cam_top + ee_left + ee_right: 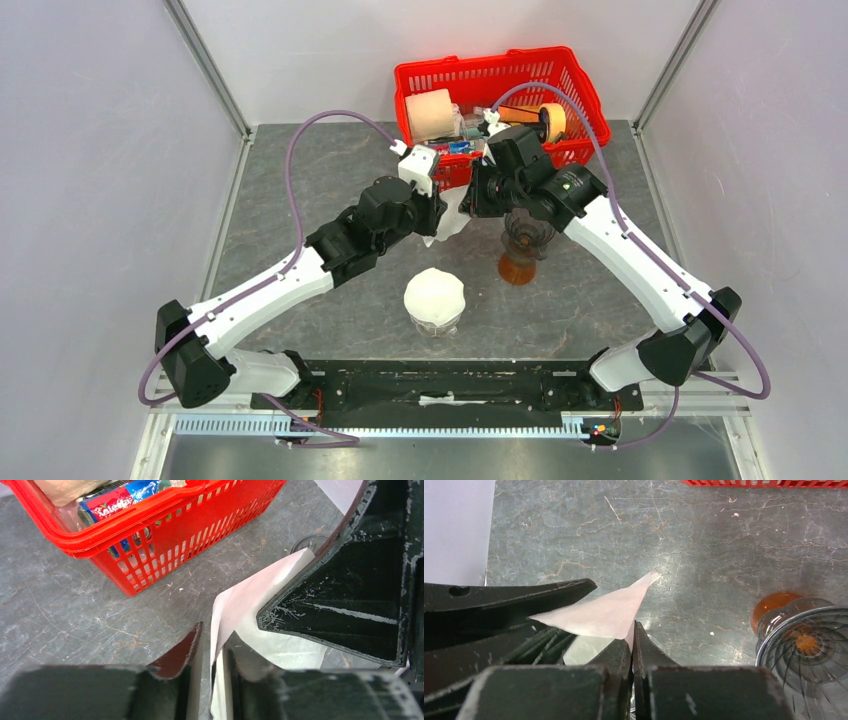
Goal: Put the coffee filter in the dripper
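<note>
Bright red on the basket — slotted walls, solid rim. Inside, a blue-and-red packet, a cream roll and an orange ring. The surface is dark grey, veined with pale marble streaks. The coffee filter reads plain white. The dripper is clear with radiating ribs, and the bulb glows orange-amber. The left arm and right arm show white shells, black joints and purple cables — the right fingers are black, scratched pale.
</note>
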`<state>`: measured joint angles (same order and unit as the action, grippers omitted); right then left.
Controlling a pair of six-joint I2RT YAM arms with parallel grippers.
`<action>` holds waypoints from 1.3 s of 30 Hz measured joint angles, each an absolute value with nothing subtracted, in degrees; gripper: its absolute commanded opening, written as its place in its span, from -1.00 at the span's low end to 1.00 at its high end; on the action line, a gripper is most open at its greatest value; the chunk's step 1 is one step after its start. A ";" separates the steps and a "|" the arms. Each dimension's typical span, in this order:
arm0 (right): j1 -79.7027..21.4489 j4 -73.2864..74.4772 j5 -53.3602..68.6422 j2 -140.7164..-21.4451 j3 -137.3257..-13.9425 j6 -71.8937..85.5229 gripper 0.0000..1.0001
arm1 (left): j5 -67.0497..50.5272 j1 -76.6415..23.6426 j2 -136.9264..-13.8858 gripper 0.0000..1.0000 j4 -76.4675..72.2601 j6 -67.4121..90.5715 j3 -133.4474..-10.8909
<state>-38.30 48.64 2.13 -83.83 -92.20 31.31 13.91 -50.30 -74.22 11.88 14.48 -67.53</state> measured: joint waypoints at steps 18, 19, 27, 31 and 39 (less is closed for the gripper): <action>-38.41 49.34 -4.40 -82.30 -92.33 28.84 0.21 | 22.55 -52.36 -72.05 -0.95 8.84 18.31 -65.49; -38.48 48.56 -4.40 -82.30 -91.98 29.23 0.26 | 24.05 -53.04 -71.96 -0.96 8.58 18.81 -65.49; -40.12 39.88 -6.46 -82.37 -87.26 33.54 0.19 | 33.69 -56.80 -72.03 -0.96 7.97 24.38 -65.54; -41.85 37.34 -9.26 -82.54 -86.15 35.03 0.08 | 37.63 -57.34 -72.71 -0.96 8.03 26.65 -66.06; -43.57 34.76 -13.39 -83.46 -85.49 36.32 -0.88 | 40.99 -57.54 -74.11 -0.96 8.08 27.64 -66.96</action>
<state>-43.57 34.76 -13.39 -83.46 -85.49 36.32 40.99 -57.54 -74.11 8.08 27.64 -66.96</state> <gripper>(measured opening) 0.115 0.029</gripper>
